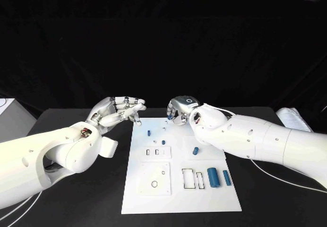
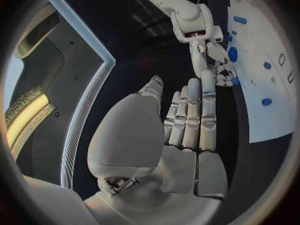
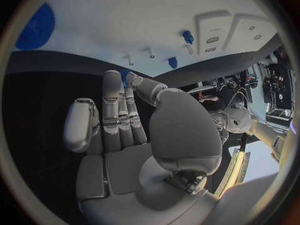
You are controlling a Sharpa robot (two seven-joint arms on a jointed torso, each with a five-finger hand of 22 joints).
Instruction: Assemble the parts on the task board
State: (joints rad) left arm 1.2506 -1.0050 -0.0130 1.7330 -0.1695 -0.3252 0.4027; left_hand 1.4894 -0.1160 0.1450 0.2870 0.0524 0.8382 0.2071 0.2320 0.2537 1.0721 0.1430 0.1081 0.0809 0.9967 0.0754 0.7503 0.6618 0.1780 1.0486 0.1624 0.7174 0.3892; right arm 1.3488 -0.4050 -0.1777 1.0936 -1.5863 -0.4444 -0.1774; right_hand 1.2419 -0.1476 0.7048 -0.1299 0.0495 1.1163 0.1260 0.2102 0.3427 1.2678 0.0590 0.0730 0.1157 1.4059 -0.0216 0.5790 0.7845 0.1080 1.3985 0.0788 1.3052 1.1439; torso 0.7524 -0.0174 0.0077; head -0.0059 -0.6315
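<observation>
Start at the right hand (image 1: 183,109): its fingers (image 1: 172,112) are drawn together and appear to pinch a small blue part (image 1: 169,116) at their tips, held just above the far end of the task board (image 1: 136,198). The right wrist view shows a spot of blue at the fingertips too, though you cannot tell from it how firm the grip is. That low, pointed-down hold suggests the part is being lined up over a seat near the small pegs there.

The left hand (image 1: 117,112) hovers by the board's far left corner with its fingers (image 1: 133,108) curled inward; a blue part (image 1: 138,123) lies well below them, and they do not touch it. In the left wrist view those fingers look straight and close together with nothing between them. It probably waits there to steady the board or take the next piece.

Further out, more blue parts lie loose on the board: one near the middle (image 1: 195,151) and two longer ones (image 1: 213,177) beside the rectangular slots near the right edge. They sit within reach of the right arm, so most of the assembly looks still ahead of you. The board itself rests flat on the black worktop (image 1: 75,208).
</observation>
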